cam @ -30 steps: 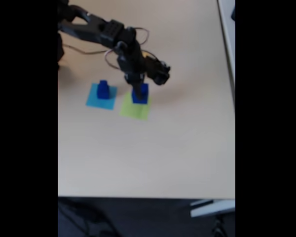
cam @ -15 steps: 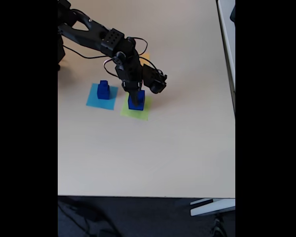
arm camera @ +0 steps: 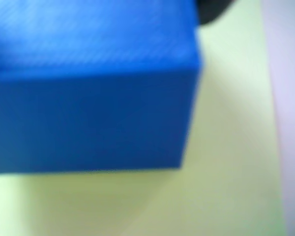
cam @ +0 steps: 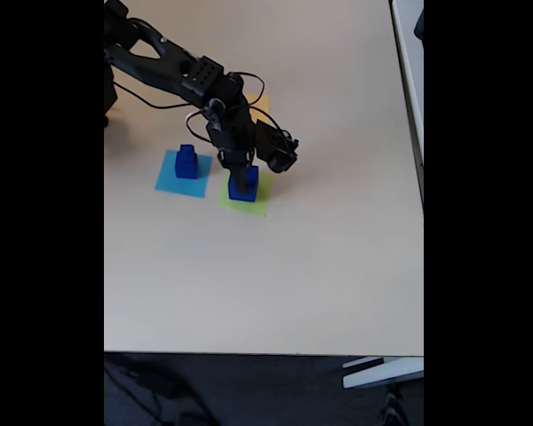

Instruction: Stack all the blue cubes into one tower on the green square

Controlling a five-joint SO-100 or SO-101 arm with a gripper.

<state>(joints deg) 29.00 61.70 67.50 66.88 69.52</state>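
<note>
Gripper [cam: 241, 169] directly above blue cube [cam: 243, 184], fingers at its top; grip or release, cannot tell. Cube rests on green square [cam: 258, 202]. Remaining cube stack [cam: 186, 161] on light-blue square [cam: 168, 180], nine o'clock from gripper, near.

Pale beige table [cam: 266, 266], fixed view: lime green square [cam: 249, 197] and light-blue paper square [cam: 172, 177] lie flat side by side, orange paper [cam: 259, 103] behind; cables [cam: 151, 99] trail near black arm base [cam: 109, 89]

Arm [cam: 173, 67] reaching forward, claw [cam: 240, 169] pointing down
</note>
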